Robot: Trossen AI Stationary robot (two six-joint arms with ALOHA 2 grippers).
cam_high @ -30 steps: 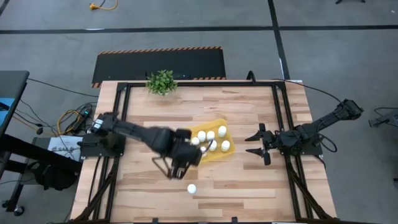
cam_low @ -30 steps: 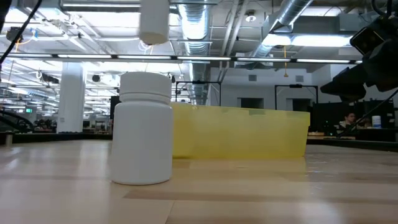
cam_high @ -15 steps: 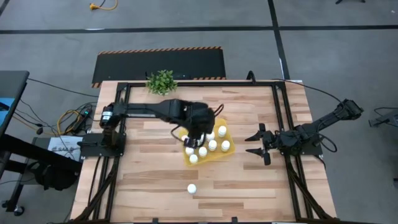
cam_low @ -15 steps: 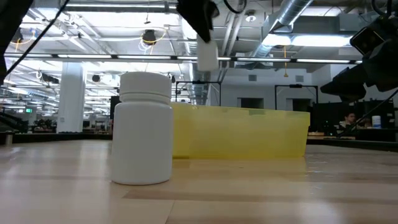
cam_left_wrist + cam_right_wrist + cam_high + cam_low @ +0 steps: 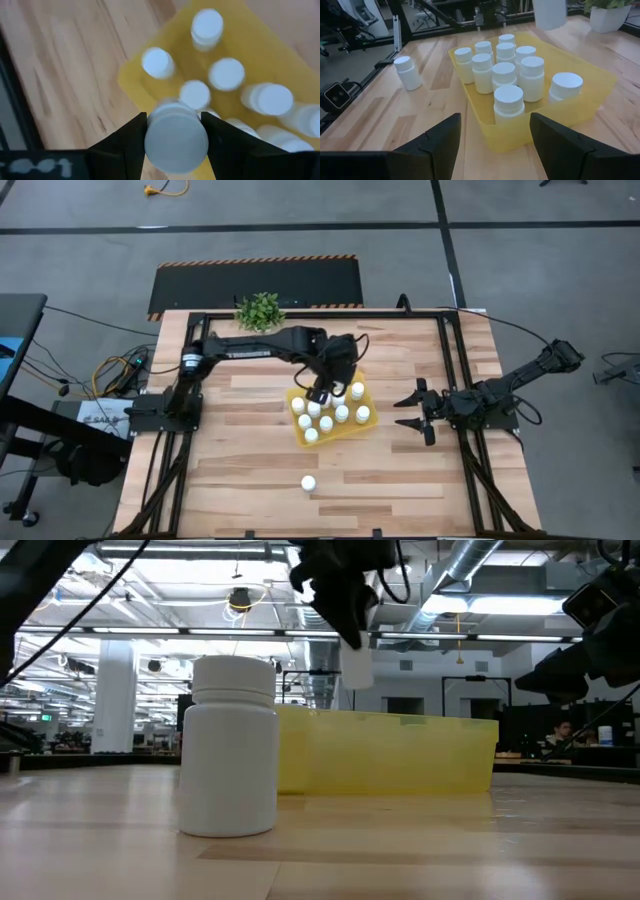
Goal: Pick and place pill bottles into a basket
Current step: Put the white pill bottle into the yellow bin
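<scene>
My left gripper (image 5: 325,386) hangs over the far part of the yellow basket (image 5: 346,430), shut on a white pill bottle (image 5: 356,668). That bottle also shows as a round white end (image 5: 176,137) in the left wrist view. Several pill bottles (image 5: 504,75) stand upright on the floor of the basket (image 5: 520,137). One more pill bottle (image 5: 309,482) stands alone on the table, on the basket's near side; it looms large in the low view (image 5: 230,745). My right gripper (image 5: 412,412) waits open at the table's right side, pointing at the basket. My left gripper pinches the bottle by its two opposite sides (image 5: 150,135) between its two fingers (image 5: 131,142). The fingers come from above, slanting down. The bottle hangs below them, slightly tilted, its lower end (image 5: 357,680) clear of the basket and the bottles in it.
A small green potted plant (image 5: 260,310) stands at the table's far edge. Black frame rails (image 5: 455,370) run along the table's left and right sides. Bare wood lies on the near side of the basket around the lone bottle.
My left gripper has carried its bottle from the basket's near left side toward the far and right edges, until it was over the basket. It has sunk a little and its wrist has rolled. The bottle stays in the hold. My right arm has kept still.
</scene>
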